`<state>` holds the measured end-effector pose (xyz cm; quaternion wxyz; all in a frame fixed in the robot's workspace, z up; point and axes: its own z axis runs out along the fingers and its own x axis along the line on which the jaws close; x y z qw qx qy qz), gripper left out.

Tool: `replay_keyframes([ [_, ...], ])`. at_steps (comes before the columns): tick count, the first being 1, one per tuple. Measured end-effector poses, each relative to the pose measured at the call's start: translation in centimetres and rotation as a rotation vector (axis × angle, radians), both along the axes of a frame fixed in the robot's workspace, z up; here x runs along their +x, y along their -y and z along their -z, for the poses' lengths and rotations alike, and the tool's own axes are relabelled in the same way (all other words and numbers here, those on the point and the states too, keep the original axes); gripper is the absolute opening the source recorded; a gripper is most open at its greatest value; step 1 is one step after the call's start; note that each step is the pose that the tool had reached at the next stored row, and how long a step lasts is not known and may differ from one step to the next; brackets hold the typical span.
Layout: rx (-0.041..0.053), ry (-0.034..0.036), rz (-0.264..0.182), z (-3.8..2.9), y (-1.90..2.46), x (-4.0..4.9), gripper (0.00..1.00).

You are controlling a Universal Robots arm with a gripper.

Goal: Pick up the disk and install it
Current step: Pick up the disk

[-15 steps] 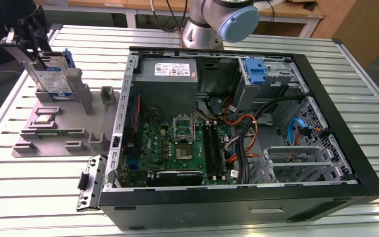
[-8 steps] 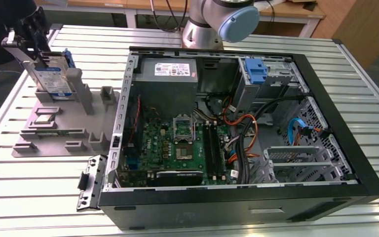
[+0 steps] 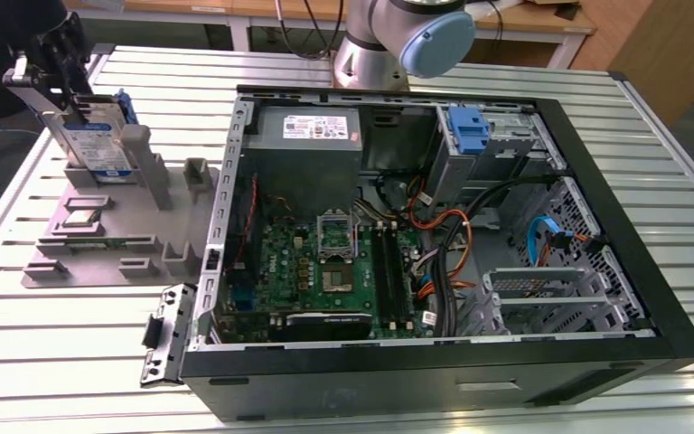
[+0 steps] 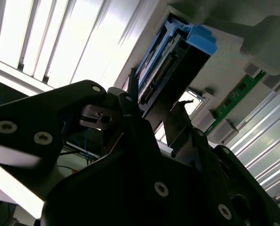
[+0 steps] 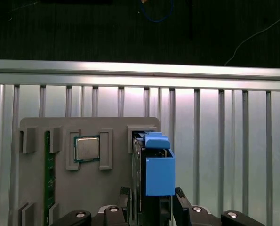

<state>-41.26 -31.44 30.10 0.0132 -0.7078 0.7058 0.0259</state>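
Gripper [image 5: 152,197] clasps upright disk [image 5: 159,176] (pins [image 4: 161,75]: second wrist view)

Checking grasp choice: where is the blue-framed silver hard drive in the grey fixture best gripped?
Probably across its two broad flat faces, near the top, coming from above: the blue-framed silver hard drive stands on edge in the grey slotted fixture, so only its upper part is free.

The gripper [image 3: 79,107] clasps the top of the disk [image 3: 97,145], upright in a grey fixture [image 3: 106,249] on the slatted table [image 3: 46,371]. An open computer case [image 3: 654,298] lies beside it, toward the exterior view's right.
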Motion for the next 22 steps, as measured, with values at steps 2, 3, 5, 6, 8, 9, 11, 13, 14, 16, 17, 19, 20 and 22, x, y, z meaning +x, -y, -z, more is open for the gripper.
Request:
replay_keyframes([
  [2,0.0,0.0,0.0,0.0,0.0,0.0,0.48],
  [3,-0.0001,-0.0002,0.0,-0.01,0.02,0.0,0.48],
  [5,-0.0001,-0.0001,0.0,-0.01,0.1,0.0,0.48],
  [6,0.0,0.0,0.0,0.0,0.15,0.0,0.48],
  [8,0.0,0.0001,0.0,0.01,0.17,0.0,0.48],
  [9,0.0,0.0,0.0,0.1,0.19,0.0,0.48],
  [11,0.0001,0.0002,0.0,0.19,0.19,0.0,0.48],
  [13,0.0001,0.0002,0.0,0.18,0.19,0.0,0.48],
  [14,0.0,0.0001,0.0,0.18,0.19,0.01,0.48],
  [16,0.0,0.0,-0.001,0.17,0.19,0.14,0.48],
  [17,0.0001,0.0001,-0.002,0.18,0.19,0.21,0.48],
  [19,0.0001,0.0001,-0.003,0.18,0.19,0.34,0.48],
  [20,0.0002,0.0002,-0.003,0.19,0.18,0.36,0.48],
  [22,-0.0001,-0.0004,-0.003,0.04,0.19,0.36,0.48],
])
